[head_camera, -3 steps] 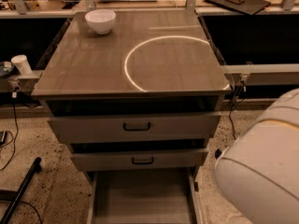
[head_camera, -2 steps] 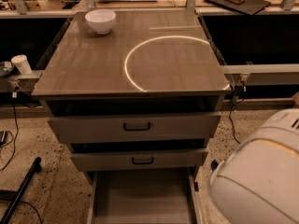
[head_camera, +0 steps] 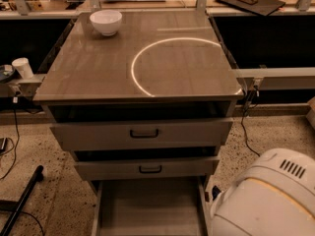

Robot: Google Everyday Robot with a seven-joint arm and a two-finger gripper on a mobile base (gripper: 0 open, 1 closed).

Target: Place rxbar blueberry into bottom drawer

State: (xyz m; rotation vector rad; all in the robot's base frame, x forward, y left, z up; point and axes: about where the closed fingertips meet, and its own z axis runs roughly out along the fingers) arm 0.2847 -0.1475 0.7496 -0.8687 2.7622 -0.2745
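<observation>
The rxbar blueberry is nowhere you can see in the camera view. The bottom drawer (head_camera: 147,208) stands pulled open at lower centre. A white bowl (head_camera: 106,22) sits upper left on the tabletop (head_camera: 98,68). The gripper is out of frame, so you cannot tell its jaws' state.

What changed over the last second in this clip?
The white robot housing sank lower at the frame's bottom right, edging left. The claw is out of view; no rxbar blueberry shows. The white bowl, open bottom drawer and upper drawers stayed put.
</observation>
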